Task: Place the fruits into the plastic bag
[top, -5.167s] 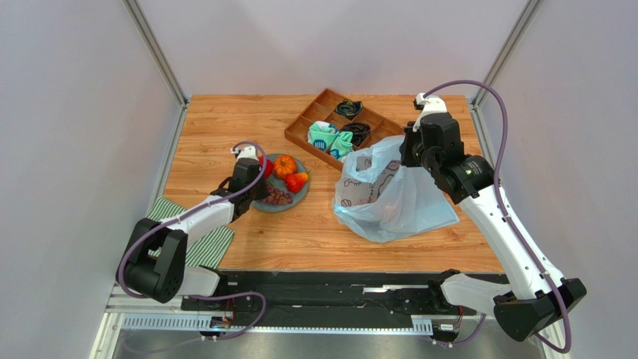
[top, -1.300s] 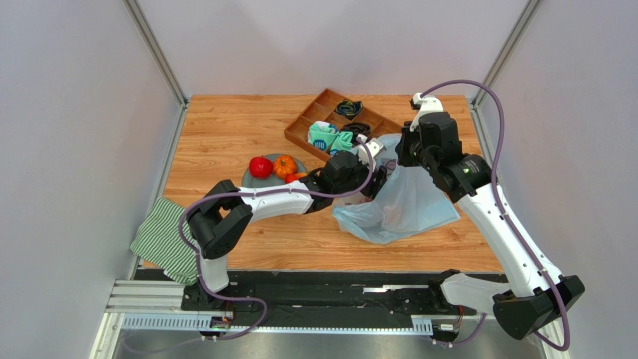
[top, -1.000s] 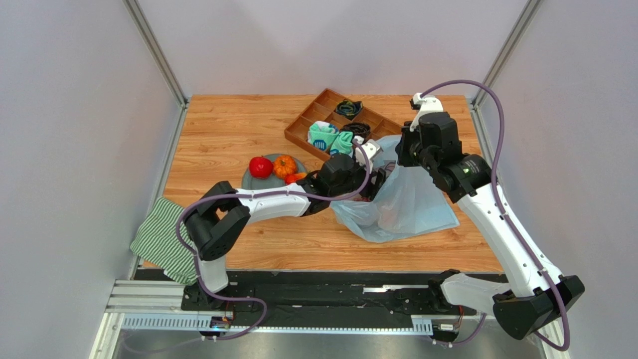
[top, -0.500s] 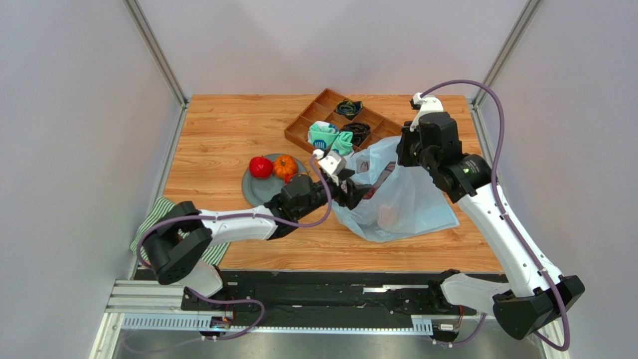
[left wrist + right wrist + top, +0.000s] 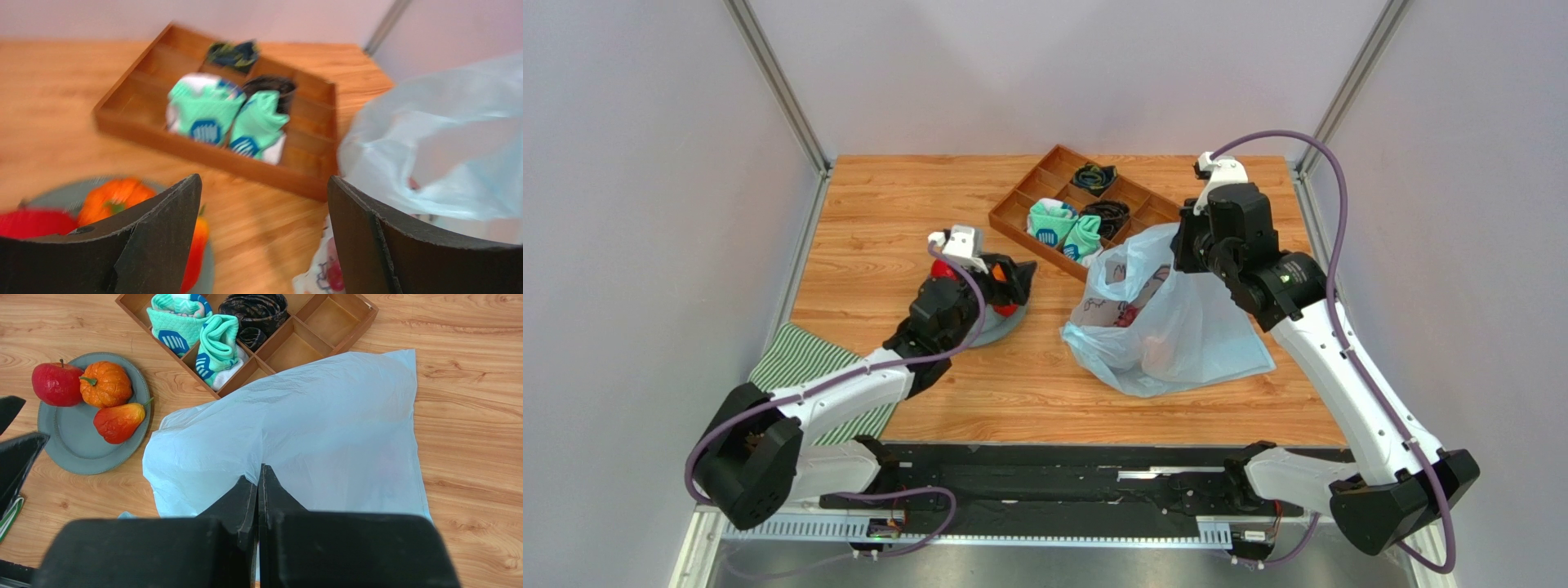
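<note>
Light-blue plastic bag (image 5: 1161,316) sits right of centre on the wooden table (image 5: 891,221) in the top view. Its mouth is pulled up toward the right pincer (image 5: 258,478), which is pinched together on the bag's top edge with the film bunched between the fingers. Something dark reddish shows through the bag's side, can't tell which fruit tbh. The left pincer (image 5: 264,184) is spread wide apart with nothing in it and hangs over the grey plate (image 5: 73,456), left of centre. On that plate, upper left of the right wrist view, there's a red apple (image 5: 56,384), a ribbed orange fruit (image 5: 105,384) right beside it, and a red-orange fruit (image 5: 118,422) just below. A wooden tray (image 5: 334,321) with teal cloth bits sits above the bag. A green-striped cloth (image 5: 790,358) lies at the table's lower-left edge.
</note>
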